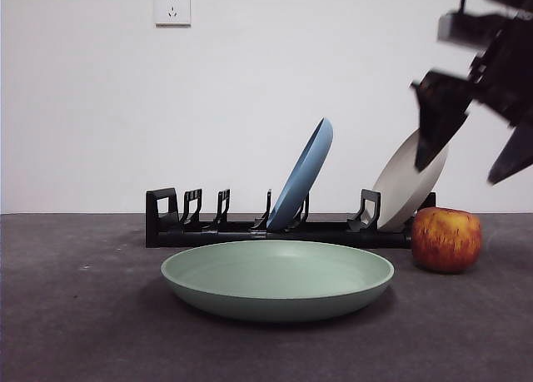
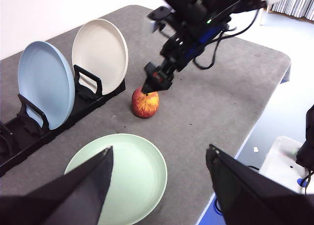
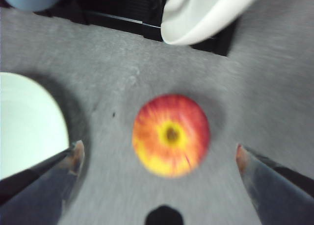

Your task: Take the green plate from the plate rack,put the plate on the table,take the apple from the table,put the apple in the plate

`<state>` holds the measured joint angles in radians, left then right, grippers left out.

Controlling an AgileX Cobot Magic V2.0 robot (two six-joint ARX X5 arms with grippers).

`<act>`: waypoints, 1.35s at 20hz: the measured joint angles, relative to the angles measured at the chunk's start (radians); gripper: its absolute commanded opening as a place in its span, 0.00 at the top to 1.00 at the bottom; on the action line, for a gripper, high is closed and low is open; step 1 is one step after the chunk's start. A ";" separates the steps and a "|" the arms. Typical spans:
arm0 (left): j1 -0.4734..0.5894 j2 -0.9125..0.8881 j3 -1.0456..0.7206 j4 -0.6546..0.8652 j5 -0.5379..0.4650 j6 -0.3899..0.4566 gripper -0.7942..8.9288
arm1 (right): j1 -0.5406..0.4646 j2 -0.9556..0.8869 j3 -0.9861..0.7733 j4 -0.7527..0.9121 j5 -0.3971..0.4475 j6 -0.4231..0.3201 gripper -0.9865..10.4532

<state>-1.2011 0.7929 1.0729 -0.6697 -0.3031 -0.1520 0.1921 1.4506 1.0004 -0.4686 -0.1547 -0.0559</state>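
Note:
The green plate (image 1: 277, 278) lies flat on the table (image 1: 83, 332) in front of the plate rack (image 1: 250, 229). The apple (image 1: 446, 239) stands on the table to the plate's right, near the rack's end. My right gripper (image 1: 470, 149) hangs open above the apple. In the right wrist view its gripper (image 3: 158, 154) has one jaw on each side of the apple (image 3: 171, 135), apart from it. My left gripper (image 2: 160, 149) is open and empty, high above the green plate (image 2: 122, 181). The left wrist view also shows the right gripper (image 2: 156, 83) just over the apple (image 2: 145, 102).
A blue plate (image 1: 304, 174) and a beige plate (image 1: 408, 182) lean in the rack behind. The table's edge (image 2: 255, 122) lies beyond the apple in the left wrist view. A wall socket (image 1: 172, 7) is on the white wall.

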 measured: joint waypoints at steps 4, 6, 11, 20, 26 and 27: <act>0.000 0.002 0.000 0.000 0.000 -0.007 0.59 | 0.018 0.109 0.000 0.090 0.033 0.000 0.30; 0.000 0.002 0.000 -0.001 0.000 -0.018 0.59 | 0.018 0.158 0.000 0.114 0.053 -0.001 0.30; 0.000 0.002 0.000 -0.010 0.000 -0.026 0.59 | 0.018 0.212 0.001 0.150 0.054 -0.001 0.32; 0.000 0.002 0.000 -0.010 0.000 -0.033 0.59 | 0.018 0.252 0.001 0.156 0.051 -0.002 0.91; 0.000 0.002 0.000 -0.022 0.000 -0.033 0.59 | 0.024 0.233 0.002 0.127 0.051 -0.003 0.92; 0.000 0.002 0.000 -0.029 0.000 -0.033 0.60 | 0.032 0.210 0.002 0.112 0.051 -0.004 0.92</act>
<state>-1.2011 0.7944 1.0729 -0.6991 -0.3031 -0.1848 0.2245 1.6608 1.0019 -0.3569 -0.1040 -0.0597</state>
